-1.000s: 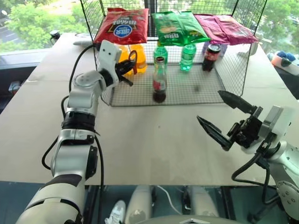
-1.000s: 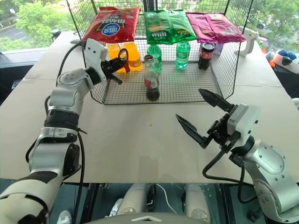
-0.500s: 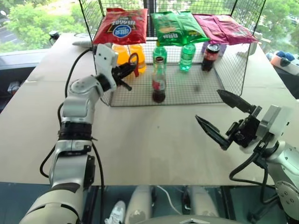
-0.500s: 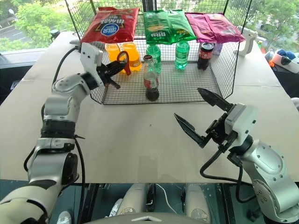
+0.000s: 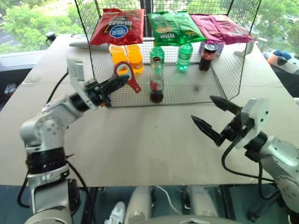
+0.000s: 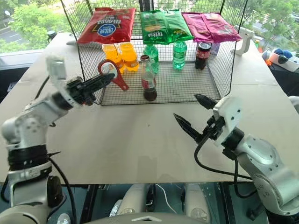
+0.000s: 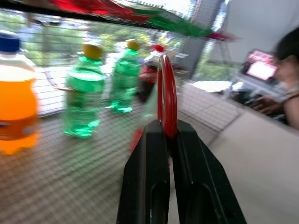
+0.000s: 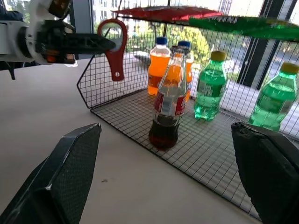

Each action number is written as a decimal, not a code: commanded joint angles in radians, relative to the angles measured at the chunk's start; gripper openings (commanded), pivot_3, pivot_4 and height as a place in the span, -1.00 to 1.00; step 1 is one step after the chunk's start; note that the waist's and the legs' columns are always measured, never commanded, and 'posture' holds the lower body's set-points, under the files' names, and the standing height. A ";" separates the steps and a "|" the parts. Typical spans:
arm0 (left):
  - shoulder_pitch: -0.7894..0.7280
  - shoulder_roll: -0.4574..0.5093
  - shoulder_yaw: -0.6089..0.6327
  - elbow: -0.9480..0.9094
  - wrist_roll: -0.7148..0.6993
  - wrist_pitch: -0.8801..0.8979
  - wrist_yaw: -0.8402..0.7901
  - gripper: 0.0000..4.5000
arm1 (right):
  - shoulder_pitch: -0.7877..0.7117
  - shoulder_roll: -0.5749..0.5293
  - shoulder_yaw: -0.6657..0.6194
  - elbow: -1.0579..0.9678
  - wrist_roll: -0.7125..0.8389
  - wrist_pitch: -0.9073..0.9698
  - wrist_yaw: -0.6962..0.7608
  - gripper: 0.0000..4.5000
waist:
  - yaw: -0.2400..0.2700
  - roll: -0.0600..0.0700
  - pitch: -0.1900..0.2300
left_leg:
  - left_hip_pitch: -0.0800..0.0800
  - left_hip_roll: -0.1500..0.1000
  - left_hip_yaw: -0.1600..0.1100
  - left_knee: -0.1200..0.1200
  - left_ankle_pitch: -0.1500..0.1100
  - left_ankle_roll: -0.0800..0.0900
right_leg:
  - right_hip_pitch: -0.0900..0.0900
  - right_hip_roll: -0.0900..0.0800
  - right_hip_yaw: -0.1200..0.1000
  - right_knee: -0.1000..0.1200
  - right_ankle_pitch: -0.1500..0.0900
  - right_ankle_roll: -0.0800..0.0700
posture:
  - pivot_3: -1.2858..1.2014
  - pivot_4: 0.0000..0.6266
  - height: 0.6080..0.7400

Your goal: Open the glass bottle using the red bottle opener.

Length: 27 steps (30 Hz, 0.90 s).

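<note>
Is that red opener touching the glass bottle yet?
Apart. In the right wrist view the red bottle opener, held in the left gripper, hangs well to the side of the glass bottle, with open mesh between them.

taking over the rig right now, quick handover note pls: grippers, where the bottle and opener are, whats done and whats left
Left gripper: shut on the red bottle opener, held in the air by the front left corner of the wire basket, ring head on the gripper side, handle hanging down.
Right gripper: open, holding nothing, over the table in front of the basket.
Glass bottle: upright on the basket floor near its open front edge, neither gripper touching it. Its cap is still on.
Done: opener picked up.
Left: probably pass the opener to the right gripper, steady the bottle with the left gripper, set the opener's ring on the cap and lever it off.
</note>
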State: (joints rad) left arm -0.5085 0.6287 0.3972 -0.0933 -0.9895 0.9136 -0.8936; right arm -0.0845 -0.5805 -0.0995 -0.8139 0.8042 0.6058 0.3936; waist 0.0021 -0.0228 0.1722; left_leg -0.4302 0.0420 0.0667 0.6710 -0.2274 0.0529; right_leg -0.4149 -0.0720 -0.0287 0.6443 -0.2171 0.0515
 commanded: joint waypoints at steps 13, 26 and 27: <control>-0.077 -0.067 -0.186 -0.081 -0.215 0.126 -0.083 -0.98 | -0.410 -0.040 0.089 0.254 0.533 0.327 0.025 1.00 | 0.011 0.000 0.000 | -0.001 -0.004 -0.001 0.001 0.000 0.001 | 0.000 0.001 0.001 0.000 0.000 -0.001 | 0.03 -0.52 1.00; -0.082 0.008 -0.276 -0.091 -0.104 0.067 -0.262 -0.98 | -0.470 -0.031 0.110 0.311 0.584 0.413 0.079 1.00 | 0.011 0.000 0.000 | -0.001 -0.003 0.000 0.000 0.000 0.001 | 0.000 0.001 0.001 -0.001 -0.002 -0.004 | 0.03 -0.52 1.00; -0.081 0.011 -0.282 -0.091 -0.093 0.058 -0.273 -0.98 | -0.472 -0.031 0.110 0.313 0.592 0.419 0.079 1.00 | 0.011 0.000 0.000 | -0.001 -0.003 0.000 0.000 0.000 0.001 | 0.000 0.001 0.001 -0.001 -0.002 -0.004 | 0.03 -0.52 1.00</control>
State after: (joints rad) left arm -0.5852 0.6286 0.1144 -0.1533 -1.0919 0.9944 -1.1389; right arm -0.5375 -0.6109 0.0236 -0.4902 1.3609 1.0217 0.4609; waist 0.0131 -0.0232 0.1719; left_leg -0.4316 0.0395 0.0662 0.6711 -0.2276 0.0539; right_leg -0.4150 -0.0710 -0.0277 0.6429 -0.2192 0.0472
